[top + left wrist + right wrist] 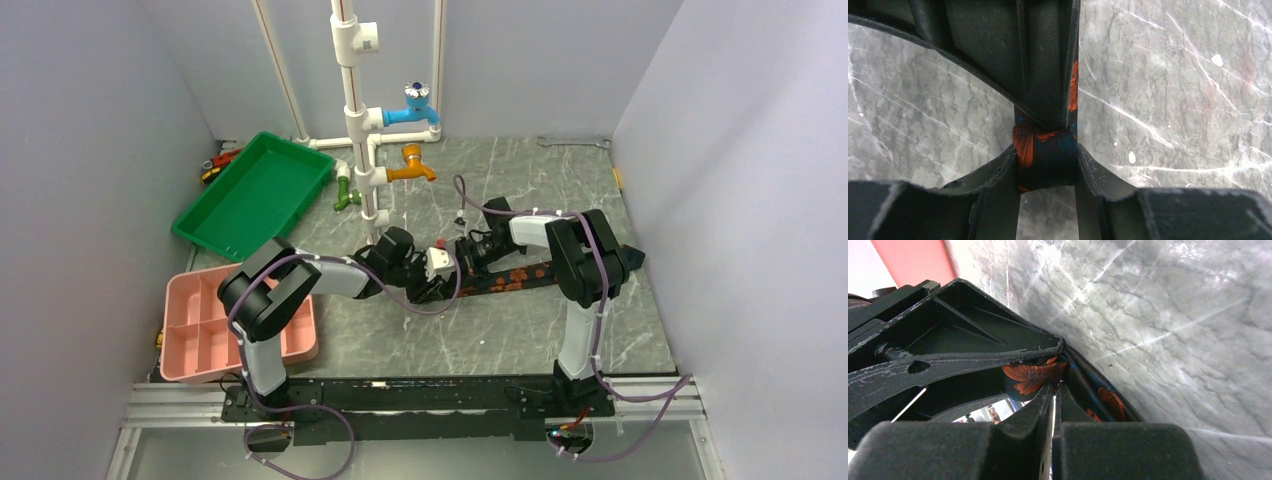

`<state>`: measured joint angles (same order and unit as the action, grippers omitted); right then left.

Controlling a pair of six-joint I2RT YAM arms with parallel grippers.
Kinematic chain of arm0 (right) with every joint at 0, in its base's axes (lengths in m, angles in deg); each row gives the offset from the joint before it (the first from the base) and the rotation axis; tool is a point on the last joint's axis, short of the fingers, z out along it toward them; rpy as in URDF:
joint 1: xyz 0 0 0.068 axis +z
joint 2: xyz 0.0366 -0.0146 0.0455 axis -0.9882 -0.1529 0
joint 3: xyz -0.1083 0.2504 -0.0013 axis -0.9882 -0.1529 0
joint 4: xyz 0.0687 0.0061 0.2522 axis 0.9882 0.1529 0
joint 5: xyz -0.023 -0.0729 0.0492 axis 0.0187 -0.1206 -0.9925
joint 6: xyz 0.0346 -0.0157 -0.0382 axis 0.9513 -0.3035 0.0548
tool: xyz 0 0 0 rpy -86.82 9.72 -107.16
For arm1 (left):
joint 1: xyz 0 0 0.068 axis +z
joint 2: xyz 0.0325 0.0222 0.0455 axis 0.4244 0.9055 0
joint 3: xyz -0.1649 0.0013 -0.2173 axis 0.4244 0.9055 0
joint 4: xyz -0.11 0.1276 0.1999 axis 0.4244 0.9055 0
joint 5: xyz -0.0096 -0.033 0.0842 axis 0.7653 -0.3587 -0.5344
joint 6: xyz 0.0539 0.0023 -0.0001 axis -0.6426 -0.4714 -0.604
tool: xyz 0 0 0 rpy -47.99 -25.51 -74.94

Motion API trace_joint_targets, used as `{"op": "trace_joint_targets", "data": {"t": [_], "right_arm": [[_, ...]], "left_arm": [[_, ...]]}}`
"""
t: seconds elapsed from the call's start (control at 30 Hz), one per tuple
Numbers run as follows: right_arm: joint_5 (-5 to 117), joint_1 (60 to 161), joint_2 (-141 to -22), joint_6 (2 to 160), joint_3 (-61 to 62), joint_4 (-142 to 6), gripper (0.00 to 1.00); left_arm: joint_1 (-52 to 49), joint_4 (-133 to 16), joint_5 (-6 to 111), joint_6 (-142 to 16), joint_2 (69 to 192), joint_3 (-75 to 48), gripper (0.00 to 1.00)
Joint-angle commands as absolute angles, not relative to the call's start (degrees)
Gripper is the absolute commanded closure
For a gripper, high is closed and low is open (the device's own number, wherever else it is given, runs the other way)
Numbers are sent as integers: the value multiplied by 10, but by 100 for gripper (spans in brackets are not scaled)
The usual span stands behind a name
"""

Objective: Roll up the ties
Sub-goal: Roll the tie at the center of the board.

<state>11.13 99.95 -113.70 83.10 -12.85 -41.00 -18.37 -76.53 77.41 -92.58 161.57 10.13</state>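
Grey marbled table fills the floor of a pale-walled booth, with white pipes standing at the back that carry a blue tap and an orange tap. A green tray sits at the far left and a pink tray with compartments lies nearer, beside the left arm's base. The tie, black with orange-red flowers, lies flat across the middle of the table, running from under the right arm's elbow leftwards to the spot where both arms meet. There its end is wound into a small tight roll. The left gripper is clamped on that roll, its two fingers pressing the bundle from either side, with the roll standing just off the marble between them. The right gripper comes in from the opposite side with its jaws closed together, the tips pushed against the top of the roll, right beside the left gripper's finger. Whether any fabric is nipped between those closed tips cannot be told. From the roll, the unrolled length of the tie trails away along the table under the right wrist.
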Motion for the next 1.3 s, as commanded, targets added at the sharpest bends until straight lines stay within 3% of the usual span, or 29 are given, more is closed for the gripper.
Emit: {"op": "trace_joint_targets", "data": {"t": [0.0,0.13,0.3,0.6,0.77,0.8,0.87,0.9,1.03,1.27], "right_arm": [[146,1021,-1138,812,-143,-406,90],[113,990,-1109,789,-134,-367,73],[65,983,-1078,794,-135,-362,58],[57,1000,-1093,845,-116,-406,53],[84,1006,-1139,818,-106,-379,64],[89,1006,-1142,810,-107,-374,71],[108,1005,-1145,798,-111,-373,96],[118,1003,-1147,794,-113,-372,100],[135,991,-1170,779,-110,-359,100],[144,958,-1206,751,-110,-333,100]], "left_arm": [[-190,-572,704,-941,1636,106,87],[-190,-540,697,-952,1643,95,87],[-191,-528,699,-949,1650,76,87],[-196,-520,695,-961,1662,64,86],[-199,-511,683,-959,1665,54,83],[-199,-510,682,-960,1666,53,83],[-199,-511,683,-960,1665,53,79],[-199,-515,684,-961,1663,56,75],[-194,-566,700,-966,1638,89,47],[-175,-719,751,-966,1610,124,23]]}}
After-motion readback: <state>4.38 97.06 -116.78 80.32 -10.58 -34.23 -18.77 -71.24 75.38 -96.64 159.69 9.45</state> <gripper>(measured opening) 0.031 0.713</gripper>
